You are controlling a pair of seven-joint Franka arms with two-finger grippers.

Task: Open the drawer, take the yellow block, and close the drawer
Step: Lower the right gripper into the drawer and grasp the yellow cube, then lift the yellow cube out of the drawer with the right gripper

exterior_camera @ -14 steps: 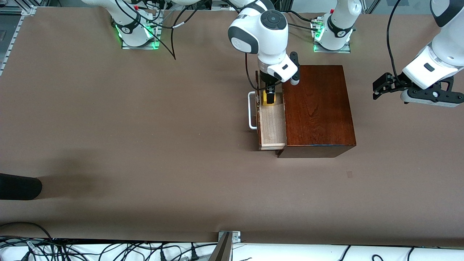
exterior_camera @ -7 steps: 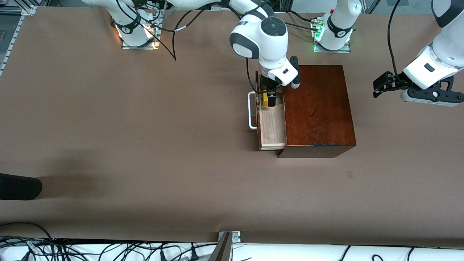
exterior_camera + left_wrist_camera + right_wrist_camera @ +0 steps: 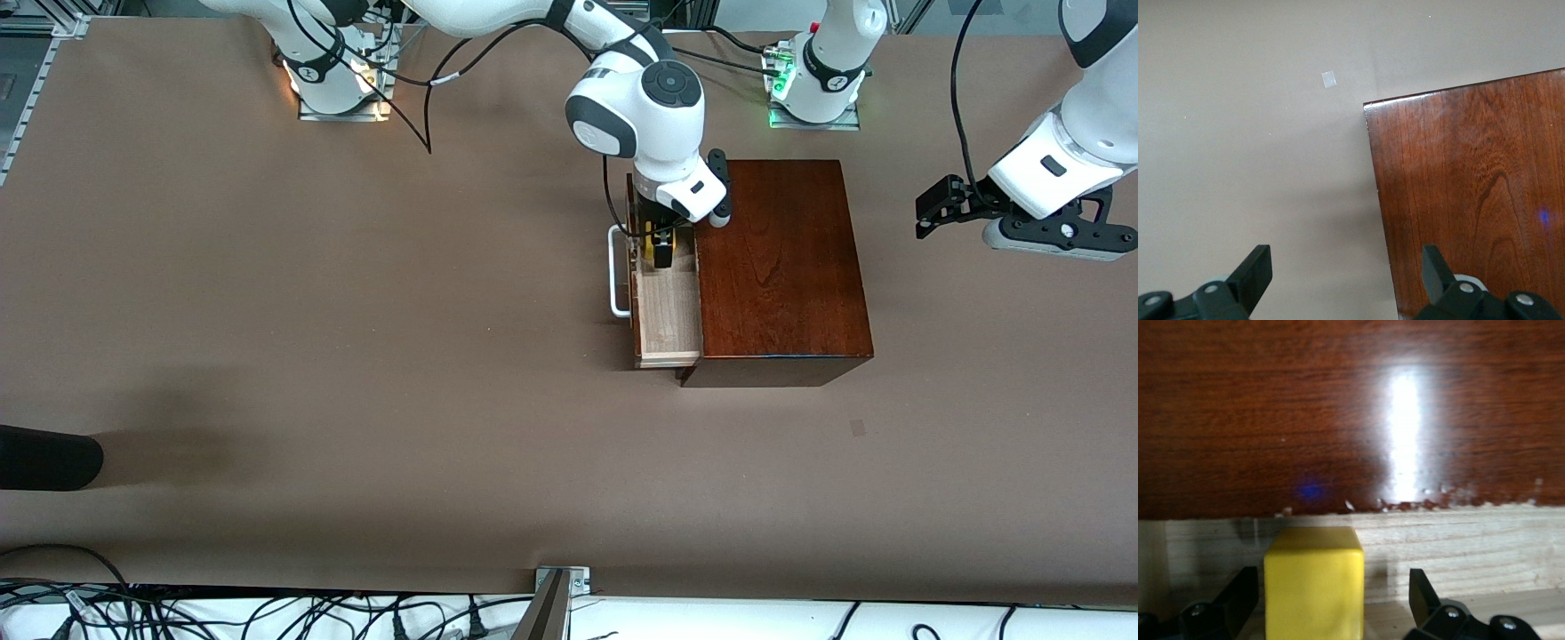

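The drawer (image 3: 667, 311) of the dark reddish-brown box (image 3: 782, 267) stands pulled out, showing its pale wood floor and white bar handle (image 3: 615, 271). The yellow block (image 3: 651, 252) sits in the drawer, at the end farther from the front camera. My right gripper (image 3: 662, 247) is down in the drawer, open, with its fingers on either side of the block. In the right wrist view the block (image 3: 1314, 587) stands between the open fingers of the gripper (image 3: 1331, 597), close to one finger (image 3: 1241, 593), with a gap to the other. My left gripper (image 3: 1058, 240) waits open and empty in the air at the left arm's end of the table.
The left wrist view shows the box top (image 3: 1471, 193), bare table and a small tape mark (image 3: 1329, 79) past the open left gripper (image 3: 1345, 280). A dark object (image 3: 44, 456) lies at the table edge at the right arm's end. Cables run along the front edge.
My right gripper has gone down into the drawer, so its open fingers now stand around the yellow block. The left arm has not moved.
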